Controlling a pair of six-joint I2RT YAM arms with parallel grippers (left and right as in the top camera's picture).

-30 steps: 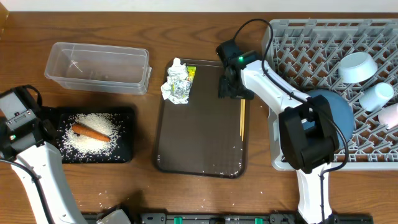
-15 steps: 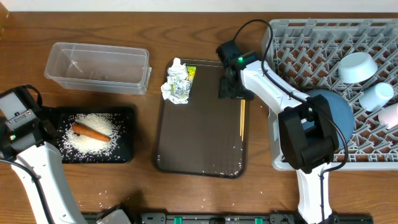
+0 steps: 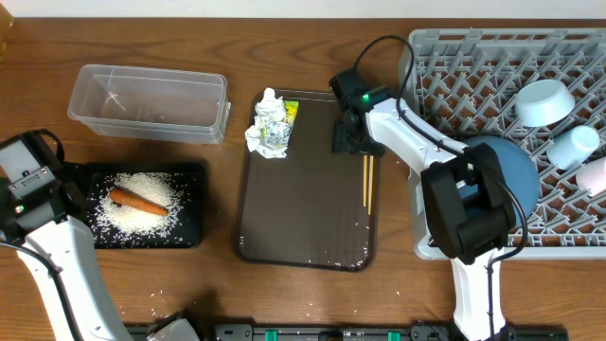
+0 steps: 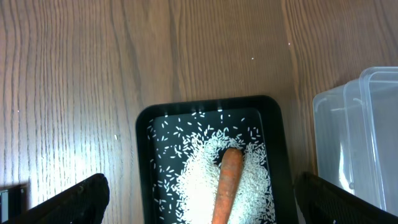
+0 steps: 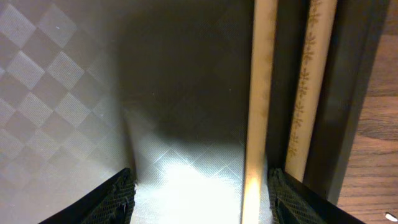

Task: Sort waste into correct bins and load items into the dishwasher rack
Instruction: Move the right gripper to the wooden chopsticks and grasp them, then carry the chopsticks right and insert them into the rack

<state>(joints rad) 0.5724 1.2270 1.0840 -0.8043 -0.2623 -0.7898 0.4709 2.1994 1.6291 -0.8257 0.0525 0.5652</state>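
where the right gripper (image 5: 205, 198) hangs: low over the brown serving tray (image 3: 303, 223), at its 1 o'clock corner, nose down on the chopsticks (image 3: 367, 180).
right claw: spread wide, nothing gripped. in the wrist view one stick runs up between the fingers, and the other sits at the 3 o'clock finger (image 5: 295, 202), hard against the tray's raised lip.
chopsticks: side by side, close together, lying 12-to-6 along the tray's 3 o'clock edge.
handling, my read: light, thin, stiff and smooth, so likely to roll or scissor apart under a squeeze. the lip crowds the outer stick.
where to take hold, my read: across the inner stick alone, at the upper stretch under the claw, with one finger slipped between the two sticks.
left gripper (image 4: 202, 208): fingers far apart, empty, hovering over the black tray (image 4: 142, 124) at the table's 9 o'clock.
black tray: rice (image 3: 142, 216) heaped in it, carrot (image 3: 137, 200) lying on top.
clear box (image 3: 151, 99): at 12 o'clock of the black tray, looks empty.
crumpled paper (image 3: 268, 131): with its green-yellow wrapper at the serving tray's 11 o'clock corner, not yet binned.
dishwasher rack (image 3: 473, 57): at 3 o'clock of the serving tray, already carrying the blue plate (image 3: 516, 166), bowl (image 3: 543, 100) and cup (image 3: 573, 147).
step in hand, my read: picking up the chopsticks, bound for the rack.
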